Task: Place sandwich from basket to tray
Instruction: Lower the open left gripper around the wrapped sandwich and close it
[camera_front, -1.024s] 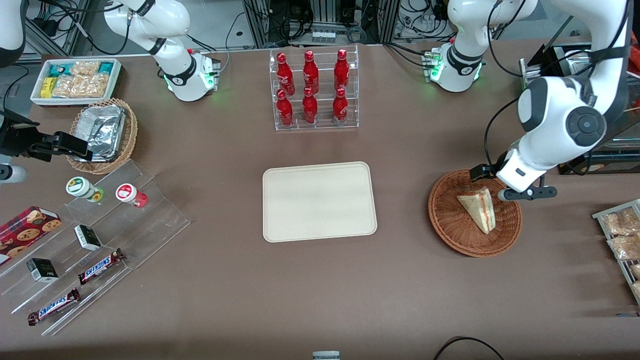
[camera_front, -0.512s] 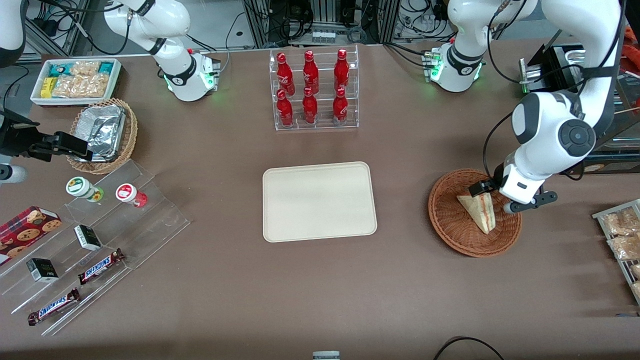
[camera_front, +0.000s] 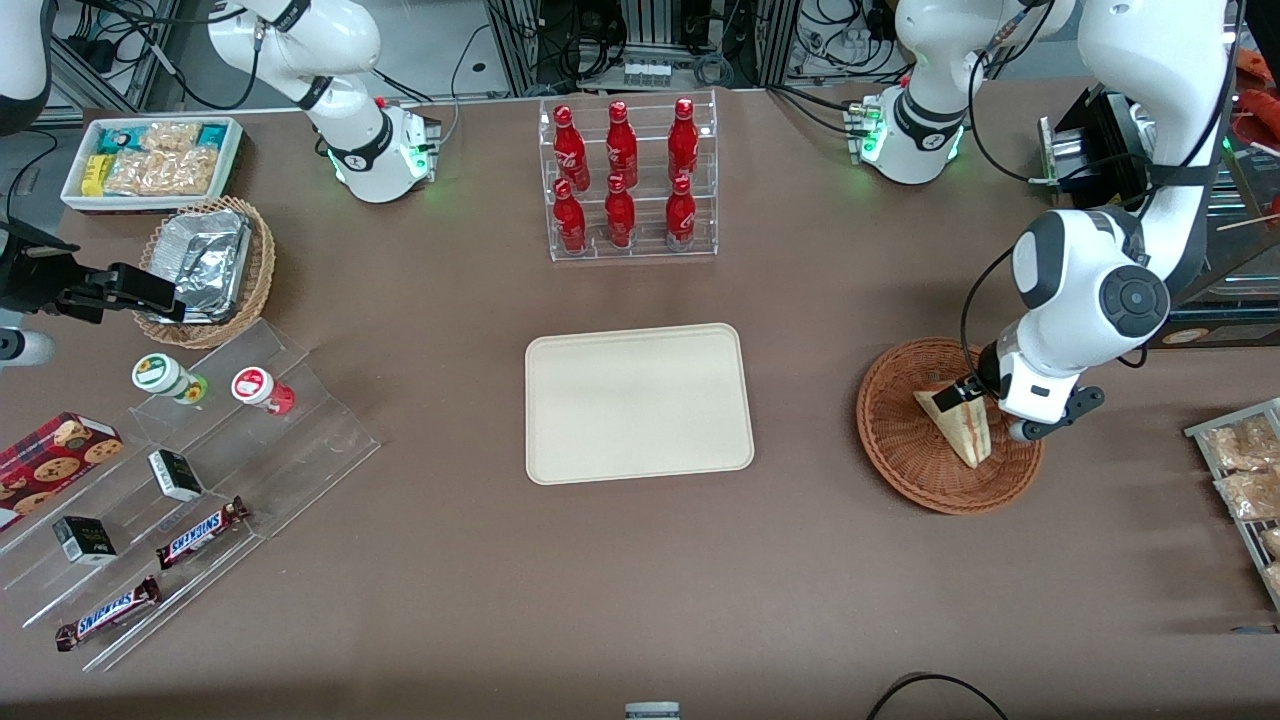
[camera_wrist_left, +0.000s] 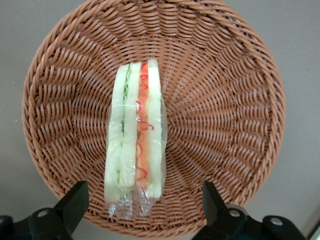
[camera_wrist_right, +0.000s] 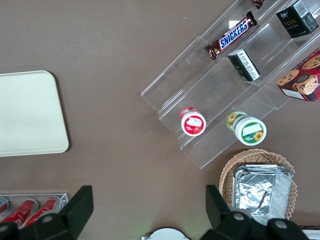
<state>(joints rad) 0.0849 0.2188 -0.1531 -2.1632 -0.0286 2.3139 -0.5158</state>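
**A:** So where's the sandwich (camera_wrist_left: 134, 132) sitting?

**B:** It's seen lying in the reddish-brown wicker basket (camera_front: 905, 450), wrapped in clear film, pale bread with green filling on one side of the cut edge and red on the other. From the front view the wedge (camera_front: 960, 425) is laid with its point toward the camera, roughly mid-basket. The basket is parked on the brown counter (camera_front: 640, 580) toward the working arm's end.

**A:** And the gripper?

**B:** The left gripper (camera_wrist_left: 142, 200) is coming down, still well above the basket, over the wide end of the sandwich. In the wrist view the two black fingers (camera_wrist_left: 75, 200) are spread wide apart, one on each side of the wrapped wedge, and nothing is clamped between them. The wrapper isn't touched yet.

**A:** Tray?

**B:** The cream tray (camera_front: 640, 402) is set flat mid-counter, well apart from the basket, with nothing lying on it. A clear rack of red bottles (camera_front: 628, 180) is placed farther from the front camera than the tray. Toward the parked arm's end, a lighter wicker basket with a foil container (camera_front: 205, 262) and a clear stepped stand with Snickers bars (camera_front: 200, 532) can be made out.
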